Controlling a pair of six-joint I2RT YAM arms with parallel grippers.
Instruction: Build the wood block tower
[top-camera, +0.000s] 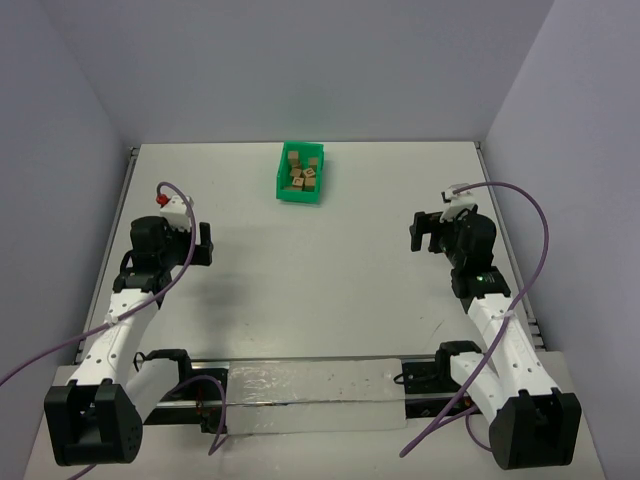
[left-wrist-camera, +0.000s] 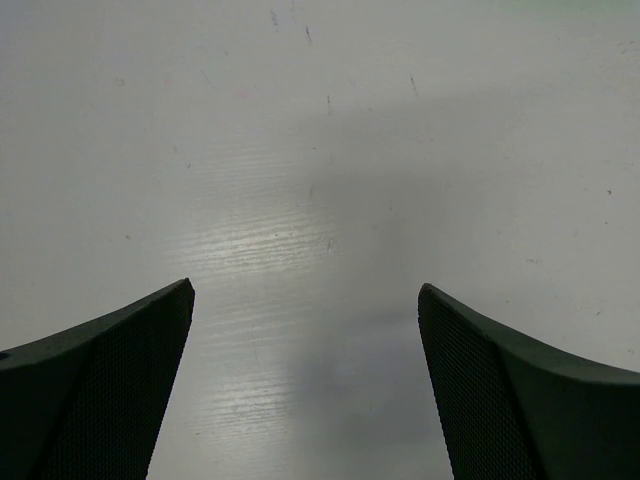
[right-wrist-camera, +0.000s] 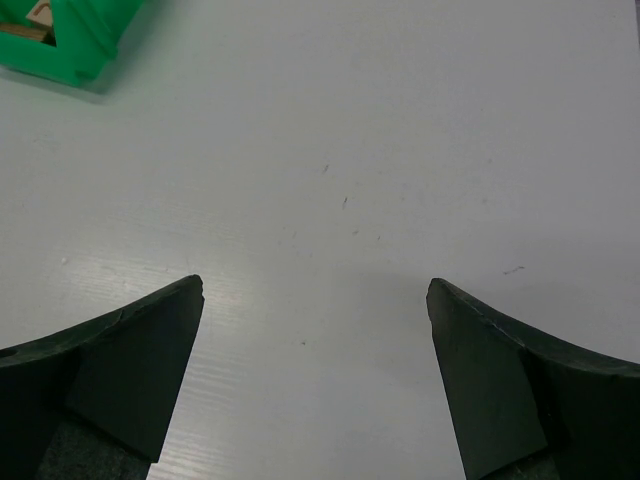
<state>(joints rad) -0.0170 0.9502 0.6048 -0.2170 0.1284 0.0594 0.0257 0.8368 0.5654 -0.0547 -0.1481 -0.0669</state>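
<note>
Overhead: wood blocks (top-camera: 302, 177) lie jumbled inside a green bin (top-camera: 297, 196) at twelve o'clock. Left wrist: left gripper (left-wrist-camera: 305, 290) wide, empty. Right wrist: right gripper (right-wrist-camera: 315, 282) wide, empty, bin at eleven o'clock. Crowded blocks could cause a double grab.

Finding: a robotics laboratory test cell, not a home or a shop. Evidence, overhead view: a plain white table (top-camera: 330, 260) fills the centre of the frame, boxed in by bare pale partition walls (top-camera: 300, 60) across the top and both sides. Two white-and-black robot arms are fixed at lower left (top-camera: 125, 320) and lower right (top-camera: 500, 335) on a mounting rail (top-camera: 300, 359), trailing loose purple cables (top-camera: 544, 230). At upper centre stands a green plastic bin (top-camera: 297, 196) of wood blocks (top-camera: 301, 177).
</note>
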